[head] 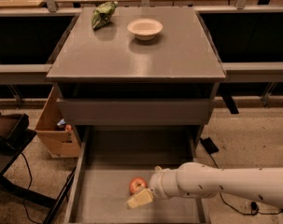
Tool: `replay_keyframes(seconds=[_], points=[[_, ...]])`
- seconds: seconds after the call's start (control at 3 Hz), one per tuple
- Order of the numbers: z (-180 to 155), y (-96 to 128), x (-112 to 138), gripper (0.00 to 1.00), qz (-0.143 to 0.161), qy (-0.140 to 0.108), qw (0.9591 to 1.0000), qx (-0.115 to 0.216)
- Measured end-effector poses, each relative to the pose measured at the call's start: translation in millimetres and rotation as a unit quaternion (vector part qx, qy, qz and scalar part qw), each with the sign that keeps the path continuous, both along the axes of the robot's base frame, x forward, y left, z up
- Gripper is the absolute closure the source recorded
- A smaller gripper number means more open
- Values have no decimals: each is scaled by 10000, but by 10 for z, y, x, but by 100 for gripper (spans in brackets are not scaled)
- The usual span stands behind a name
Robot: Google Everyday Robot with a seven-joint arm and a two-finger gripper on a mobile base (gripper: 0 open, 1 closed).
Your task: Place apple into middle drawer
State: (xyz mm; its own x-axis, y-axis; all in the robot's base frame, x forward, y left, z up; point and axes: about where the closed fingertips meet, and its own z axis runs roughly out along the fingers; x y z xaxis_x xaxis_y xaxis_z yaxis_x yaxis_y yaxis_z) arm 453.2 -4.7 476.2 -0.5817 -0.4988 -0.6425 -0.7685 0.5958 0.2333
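The apple point(137, 185) was found inside the middle drawer point(106, 204), which was pulled out fully from the grey cabinet point(136, 59). It was seen on the flat grey floor, about at the middle of the width and toward the front edge. It already rested on the floor.

The gripper point(141, 196) was reached into the drawer from the right, at the end of the white arm point(220, 183), and its pale tip was seen touching the apple or just beside it, on the front side. The gripper was not pinching the apple but was already spread apart.

The main part of the task was judged to be nearly done, since the apple lay inside the drawer walls. What was probably left was to draw the arm out.

The apple was seen as small and round, red-orange, with a lighter yellowish patch on top.
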Motion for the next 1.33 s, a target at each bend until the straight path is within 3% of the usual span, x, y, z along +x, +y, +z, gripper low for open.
replay_keyframes(seconds=[0.33, 0.67, 1.0, 1.33], points=[[339, 75, -282, 0, 212, 700, 9963, -448], [937, 1, -90, 0, 255, 780, 9911, -1052], [1721, -243, 163, 0, -4, 446, 9850, -1669], [2548, -605, 249, 0, -683, -124, 9791, -1914]])
